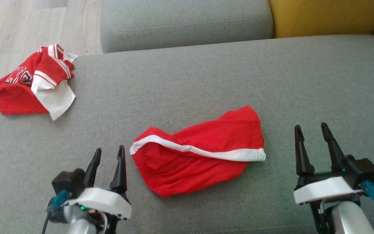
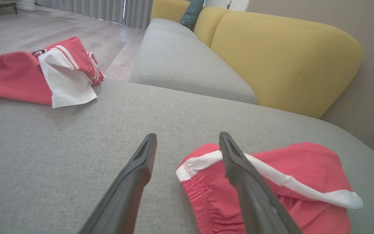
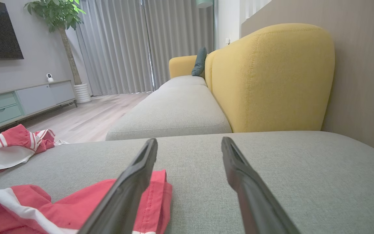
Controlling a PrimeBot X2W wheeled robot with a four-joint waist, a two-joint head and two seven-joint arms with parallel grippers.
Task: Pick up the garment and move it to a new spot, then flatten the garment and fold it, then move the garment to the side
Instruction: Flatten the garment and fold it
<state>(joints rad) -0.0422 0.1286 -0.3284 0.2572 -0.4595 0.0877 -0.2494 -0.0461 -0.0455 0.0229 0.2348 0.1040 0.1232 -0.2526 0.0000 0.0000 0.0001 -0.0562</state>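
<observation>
Left gripper (image 1: pixel 109 149) beside red shorts (image 1: pixel 200 151); long axis left-right, waistband (image 1: pixel 143 161) leftward.

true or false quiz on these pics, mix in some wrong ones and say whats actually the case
1. The left end effector grips the red shorts. False: it is open, beside them, holding nothing.
2. The right end effector is open. True.
3. The shorts lie between the two end effectors on the grey cushion. True.
4. The red and white jersey touches the shorts. False: they lie well apart.
</observation>
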